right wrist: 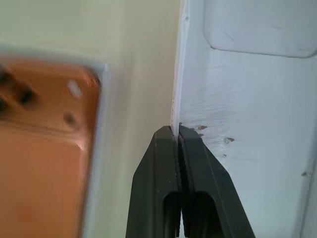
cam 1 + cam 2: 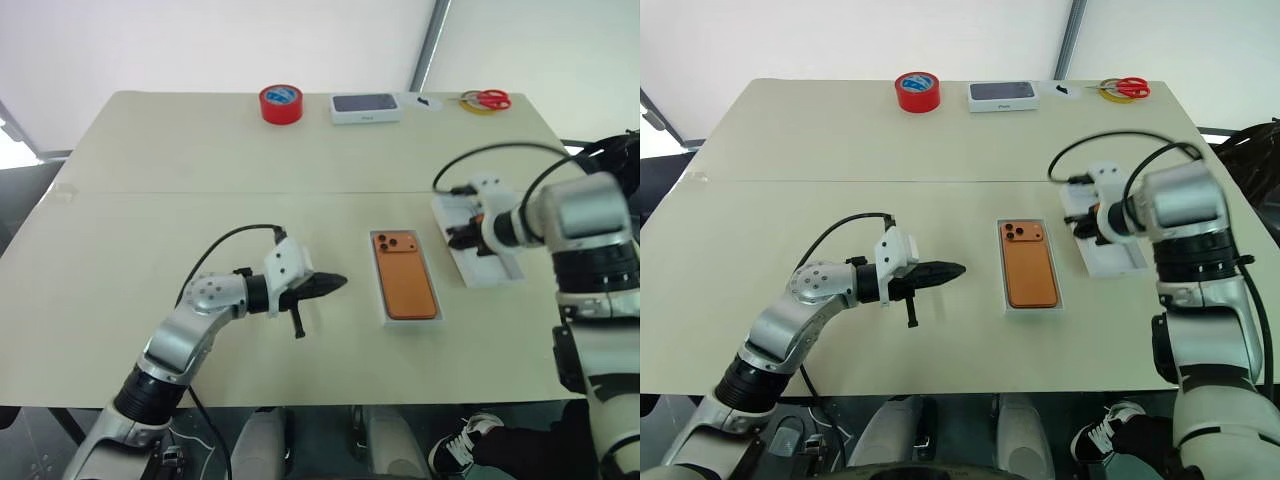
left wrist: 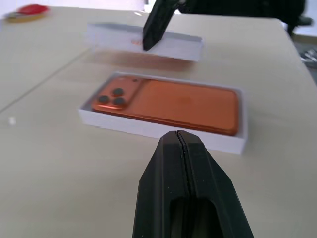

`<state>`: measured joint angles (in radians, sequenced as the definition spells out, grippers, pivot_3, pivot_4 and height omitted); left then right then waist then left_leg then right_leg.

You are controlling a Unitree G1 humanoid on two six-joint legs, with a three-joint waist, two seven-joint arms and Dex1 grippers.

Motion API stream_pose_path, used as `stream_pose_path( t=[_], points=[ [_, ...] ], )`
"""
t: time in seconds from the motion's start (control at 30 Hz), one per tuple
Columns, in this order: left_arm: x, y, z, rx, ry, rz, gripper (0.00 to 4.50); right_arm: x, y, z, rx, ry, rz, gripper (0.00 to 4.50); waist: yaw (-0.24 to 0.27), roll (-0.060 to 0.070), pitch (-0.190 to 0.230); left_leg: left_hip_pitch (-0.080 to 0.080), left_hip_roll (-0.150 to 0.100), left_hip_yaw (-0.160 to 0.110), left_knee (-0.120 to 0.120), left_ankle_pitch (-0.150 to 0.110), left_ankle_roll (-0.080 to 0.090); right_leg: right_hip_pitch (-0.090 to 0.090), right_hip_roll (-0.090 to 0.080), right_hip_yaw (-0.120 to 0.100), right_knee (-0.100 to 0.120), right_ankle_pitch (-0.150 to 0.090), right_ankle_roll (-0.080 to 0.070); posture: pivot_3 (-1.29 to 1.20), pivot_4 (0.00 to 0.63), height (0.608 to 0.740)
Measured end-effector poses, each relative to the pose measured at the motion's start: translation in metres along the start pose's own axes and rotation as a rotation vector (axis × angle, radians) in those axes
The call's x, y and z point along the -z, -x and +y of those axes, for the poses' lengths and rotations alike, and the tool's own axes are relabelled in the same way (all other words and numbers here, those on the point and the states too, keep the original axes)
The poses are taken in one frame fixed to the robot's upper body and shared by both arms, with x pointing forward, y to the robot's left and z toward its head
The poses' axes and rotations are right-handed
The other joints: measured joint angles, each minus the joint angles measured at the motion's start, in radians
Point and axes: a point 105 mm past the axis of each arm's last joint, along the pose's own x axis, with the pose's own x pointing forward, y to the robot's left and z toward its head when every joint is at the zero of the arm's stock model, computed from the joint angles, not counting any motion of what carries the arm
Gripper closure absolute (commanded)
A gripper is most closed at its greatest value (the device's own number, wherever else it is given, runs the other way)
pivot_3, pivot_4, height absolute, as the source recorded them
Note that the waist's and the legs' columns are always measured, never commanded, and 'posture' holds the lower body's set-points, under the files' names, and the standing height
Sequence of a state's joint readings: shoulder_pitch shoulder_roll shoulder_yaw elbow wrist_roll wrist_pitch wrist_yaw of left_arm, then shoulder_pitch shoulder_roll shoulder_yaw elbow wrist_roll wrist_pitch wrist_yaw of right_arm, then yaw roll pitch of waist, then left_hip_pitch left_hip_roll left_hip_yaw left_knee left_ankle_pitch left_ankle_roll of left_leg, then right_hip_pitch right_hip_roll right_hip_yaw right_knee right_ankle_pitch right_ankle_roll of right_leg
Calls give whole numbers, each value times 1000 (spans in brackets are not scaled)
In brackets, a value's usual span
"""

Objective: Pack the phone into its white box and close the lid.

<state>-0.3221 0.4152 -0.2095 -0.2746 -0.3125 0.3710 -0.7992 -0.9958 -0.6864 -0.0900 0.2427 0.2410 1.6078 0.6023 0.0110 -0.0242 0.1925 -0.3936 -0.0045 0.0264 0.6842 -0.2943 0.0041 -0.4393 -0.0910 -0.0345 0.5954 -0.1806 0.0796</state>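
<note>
One step left: slim orange phone [image 2: 404, 276] sits in shallow white cardboard box [image 2: 384, 300] mid-table. Right gripper [image 1: 178, 130] pinched on wall of plain white lid [image 2: 1102, 247] nr right edge, probably lifting. Next: carry lid over box, align. Left gripper [image 3: 179, 135] closed, empty.

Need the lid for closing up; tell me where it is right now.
The lid is held up over the table's right side, just right of the white box holding the phone, its near wall pinched in the right gripper.
</note>
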Motion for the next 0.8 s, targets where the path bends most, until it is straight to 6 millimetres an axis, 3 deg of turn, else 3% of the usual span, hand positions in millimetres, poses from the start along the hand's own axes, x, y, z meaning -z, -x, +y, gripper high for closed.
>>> stream_pose_path(
  t=[0.07,0.13,0.23,0.37,0.47,0.63,0.77,0.8],
  points=[
    [-2,5,14,-90,21,-18,4500,-21,16,15,-147,-44,-121,4472,0,0,0,0,1,-1,0,0,0,0,2,0,0,0,0,0,150,736],
    [2,13,27,-160,51,-21,4500,-25,26,47,-384,-29,-179,4472,-3,0,0,1,2,-1,-1,0,0,1,3,0,0,0,0,0,150,736],
    [6,18,32,-176,82,-25,4500,-9,31,96,-711,-10,-141,4472,-7,0,0,1,3,-1,-1,0,1,1,3,0,1,0,0,0,150,736],
    [10,23,32,-130,82,0,4500,19,31,131,-904,-53,-30,4472,-4,0,0,1,3,-2,-1,0,1,1,3,0,0,0,0,0,150,736],
    [16,29,37,-136,88,23,4500,38,23,143,-932,-124,27,4472,-2,0,0,1,2,0,0,0,1,2,2,1,0,0,0,0,150,736],
    [15,26,38,-113,77,20,4500,54,13,159,-946,-154,50,4472,-3,0,0,1,3,0,0,0,1,1,3,1,0,0,0,0,150,736],
    [14,20,33,-90,66,14,4500,68,-2,153,-881,-224,70,4472,1,0,0,0,2,0,0,-1,1,1,2,1,0,0,0,0,150,736],
    [14,17,30,-81,67,11,4500,69,-3,151,-868,-235,68,4208,0,0,0,1,2,1,0,-1,1,1,2,2,0,0,0,0,150,736]
  ],
)
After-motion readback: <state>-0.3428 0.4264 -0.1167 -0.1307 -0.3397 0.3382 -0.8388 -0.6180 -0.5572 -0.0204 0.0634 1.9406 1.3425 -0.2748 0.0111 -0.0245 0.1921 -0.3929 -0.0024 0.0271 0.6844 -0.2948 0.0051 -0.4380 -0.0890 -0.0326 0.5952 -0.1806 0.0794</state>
